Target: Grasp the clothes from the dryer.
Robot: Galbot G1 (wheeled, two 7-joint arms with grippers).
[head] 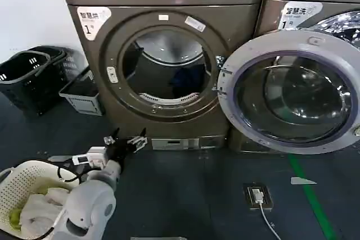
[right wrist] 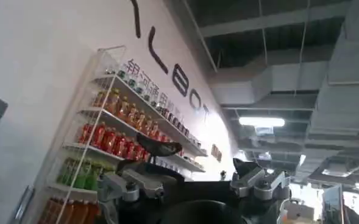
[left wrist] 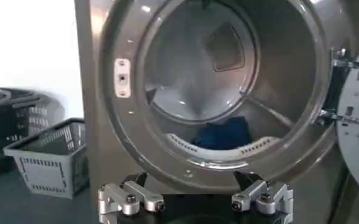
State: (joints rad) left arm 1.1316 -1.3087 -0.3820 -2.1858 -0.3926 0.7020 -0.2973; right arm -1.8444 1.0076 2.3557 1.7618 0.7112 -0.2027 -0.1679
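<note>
The bronze-brown dryer (head: 101, 71) stands with its porthole uncovered and its grey-rimmed glass door (head: 292, 91) swung out to the right. Dark blue clothes (head: 188, 80) lie low in the drum, toward the right; in the left wrist view the clothes (left wrist: 225, 134) sit behind the porthole lip. My left gripper (head: 126, 140) hovers low in front of the dryer, below and left of the porthole, open and empty. The same gripper (left wrist: 192, 182) is aimed at the drum and apart from the clothes. My right gripper (right wrist: 200, 161) is open with nothing between its fingers, pointing up toward drink shelves (right wrist: 112, 131) and the ceiling.
A white basket (head: 22, 181) holding pale laundry sits by my left arm. Black baskets (head: 28, 77) and a grey one (head: 81, 94) stand left of the dryer. The open door overlaps a neighbouring machine (head: 315, 4). A floor socket with cable (head: 257, 196) lies beside a green line (head: 306, 189).
</note>
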